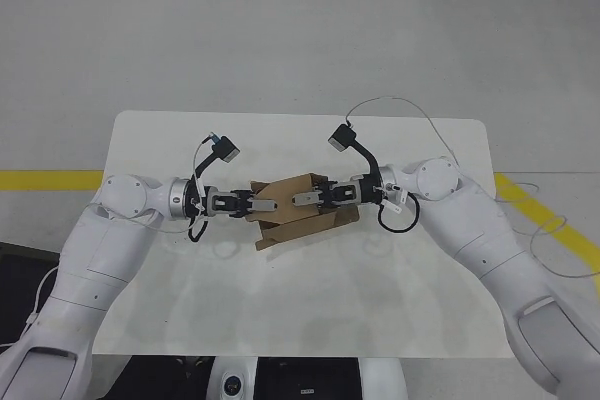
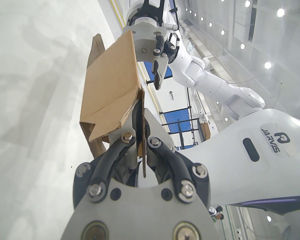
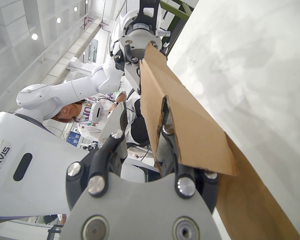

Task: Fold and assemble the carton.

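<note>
A brown cardboard carton (image 1: 298,213), partly folded, is held well above the middle of the white table (image 1: 380,300). My left gripper (image 1: 269,203) comes in from the left and is shut on a flap edge of the carton (image 2: 110,81); the flap runs between its fingers (image 2: 150,123). My right gripper (image 1: 306,199) meets the carton from the opposite side. It is open and straddles a carton wall (image 3: 190,126), with one finger (image 3: 117,121) apart from the card and the other tucked under a flap.
Loose cables (image 1: 400,105) arc over the far right of the table. Bare tabletop lies in front of and behind the carton. A yellow floor line (image 1: 40,180) runs past both ends of the table.
</note>
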Available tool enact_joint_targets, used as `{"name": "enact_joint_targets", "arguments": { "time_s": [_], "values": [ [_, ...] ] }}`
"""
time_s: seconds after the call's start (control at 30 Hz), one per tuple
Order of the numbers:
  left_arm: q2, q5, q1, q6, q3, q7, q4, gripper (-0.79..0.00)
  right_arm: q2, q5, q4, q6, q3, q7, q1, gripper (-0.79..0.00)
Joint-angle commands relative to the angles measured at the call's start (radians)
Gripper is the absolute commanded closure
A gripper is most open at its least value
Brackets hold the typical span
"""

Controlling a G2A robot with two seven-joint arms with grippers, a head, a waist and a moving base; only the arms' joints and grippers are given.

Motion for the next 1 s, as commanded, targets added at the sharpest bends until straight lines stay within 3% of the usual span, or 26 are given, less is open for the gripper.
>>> {"name": "enact_joint_targets", "arguments": {
  "time_s": [0.0, 0.13, 0.23, 0.37, 0.43, 0.47, 0.5, 0.97],
  "values": [
    [0.000, -0.001, -0.001, 0.001, 0.000, -0.001, 0.001, 0.000, -0.002, 0.003, 0.004, -0.002, -0.006, -0.002, 0.004, -0.215],
    [0.000, -0.003, -0.002, 0.003, 0.001, -0.005, 0.002, 0.000, -0.005, 0.007, 0.011, -0.004, -0.017, -0.004, 0.011, -0.129],
    [0.000, -0.004, -0.002, 0.004, 0.002, -0.006, 0.003, 0.000, -0.006, 0.011, 0.015, -0.004, -0.023, -0.004, 0.015, 0.000],
    [0.000, -0.004, -0.002, 0.006, 0.004, -0.007, 0.004, 0.000, -0.007, 0.018, 0.019, -0.004, -0.030, -0.004, 0.018, 0.000],
    [0.000, -0.008, -0.002, 0.012, 0.005, -0.009, 0.005, -0.357, -0.007, 0.019, 0.024, -0.006, -0.033, -0.006, 0.019, 0.000],
    [0.000, -0.009, -0.003, 0.014, 0.004, -0.010, 0.005, -0.702, -0.008, 0.021, 0.024, -0.007, -0.035, -0.007, 0.019, 0.000],
    [0.001, -0.011, -0.003, 0.017, 0.004, -0.013, 0.006, -0.785, -0.008, 0.022, 0.026, -0.008, -0.036, -0.008, 0.020, 0.000],
    [0.005, -0.125, 0.011, 0.062, -0.026, -0.056, -0.019, -0.785, -0.010, -0.009, 0.078, -0.043, -0.036, -0.043, 0.029, 0.000]
  ]
}}
